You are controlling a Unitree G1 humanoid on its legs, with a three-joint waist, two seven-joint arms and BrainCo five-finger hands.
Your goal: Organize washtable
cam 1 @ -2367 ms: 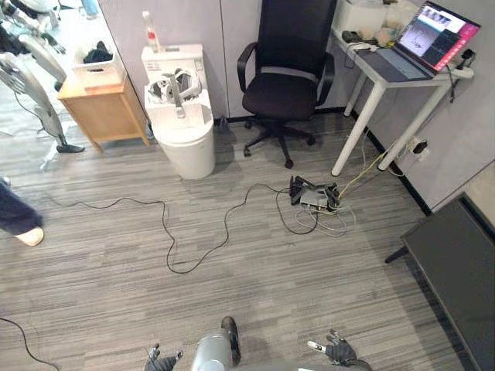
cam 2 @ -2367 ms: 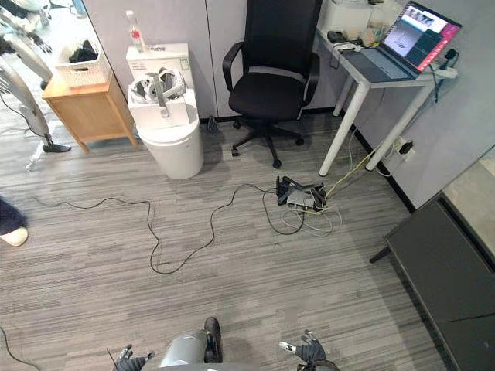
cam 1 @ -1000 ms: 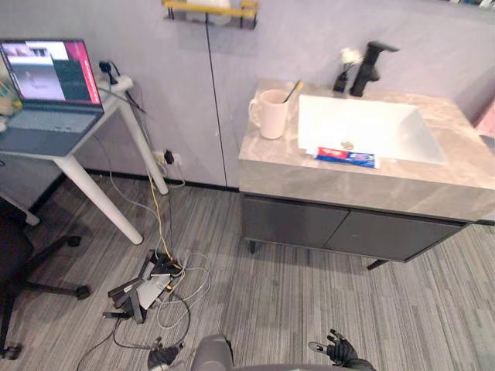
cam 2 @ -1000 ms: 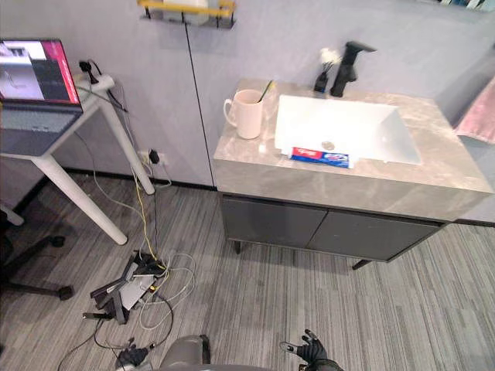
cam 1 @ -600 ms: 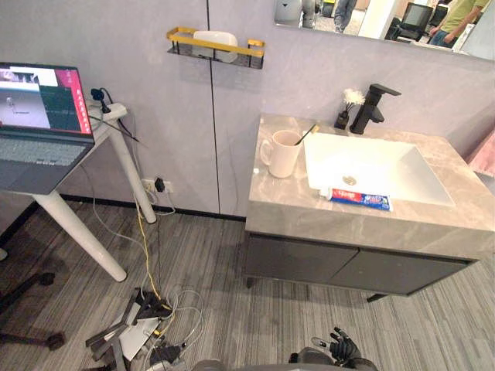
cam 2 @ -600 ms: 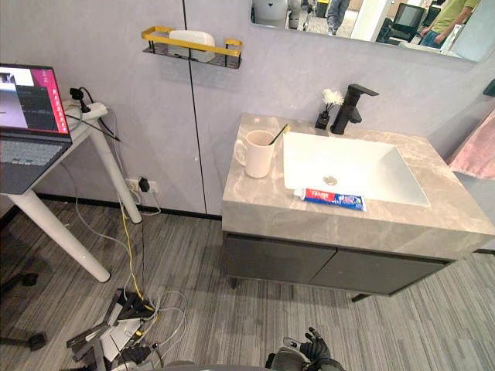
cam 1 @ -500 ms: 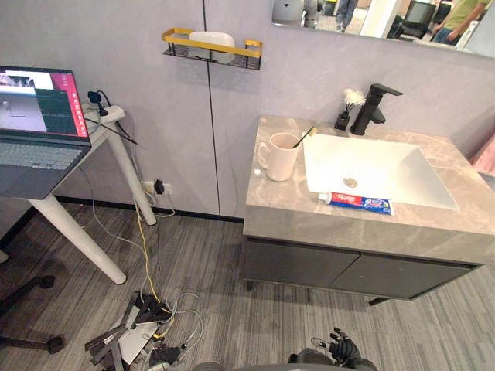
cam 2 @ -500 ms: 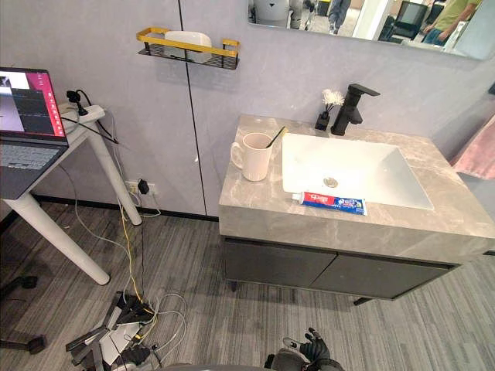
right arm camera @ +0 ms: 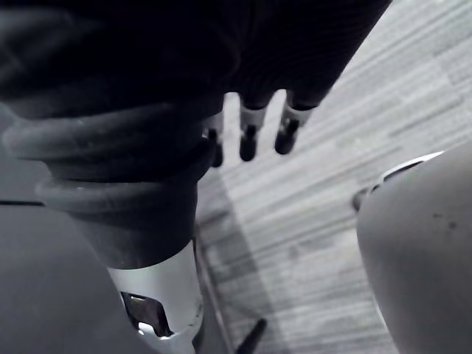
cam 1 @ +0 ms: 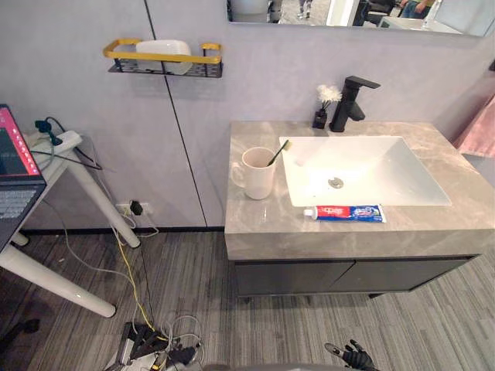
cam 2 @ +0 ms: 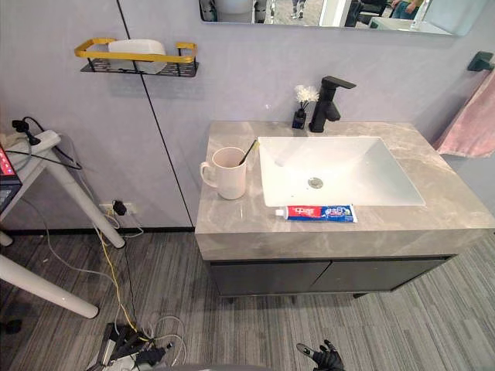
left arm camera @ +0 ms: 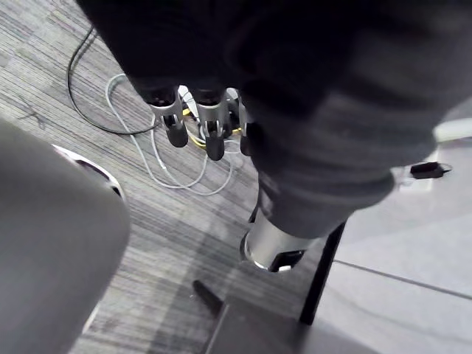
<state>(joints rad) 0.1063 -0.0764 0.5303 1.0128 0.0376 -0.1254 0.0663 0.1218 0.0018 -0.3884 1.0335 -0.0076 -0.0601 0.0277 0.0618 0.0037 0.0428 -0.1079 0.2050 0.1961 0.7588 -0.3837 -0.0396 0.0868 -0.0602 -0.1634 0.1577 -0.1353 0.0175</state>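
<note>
The washtable [cam 1: 255,236] has a grey stone top with a white basin [cam 1: 371,182] set in it. A cream mug [cam 1: 257,174] holding a toothbrush stands left of the basin. A toothpaste tube [cam 1: 344,212] lies flat on the front strip of the top. By the back wall stand a black tap [cam 1: 352,100] and a small vase of white flowers [cam 1: 322,108]. My right hand [cam 1: 352,357] hangs low over the floor in front of the cabinet, fingers [right arm camera: 248,139] relaxed and holding nothing. My left hand [left arm camera: 214,133] also hangs over the floor, fingers straight and empty.
A wall shelf [cam 1: 162,60] with a gold rail and a white soap dish hangs left of the washtable. A white desk [cam 1: 46,255] with a laptop edge stands at far left, a tangle of cables [cam 1: 155,348] on the floor below. A pink towel [cam 1: 476,127] hangs at right.
The camera has swung round from the room to face the washtable, which now sits right of centre. Mug, tube and tap keep their places on it. Both hands stay low.
</note>
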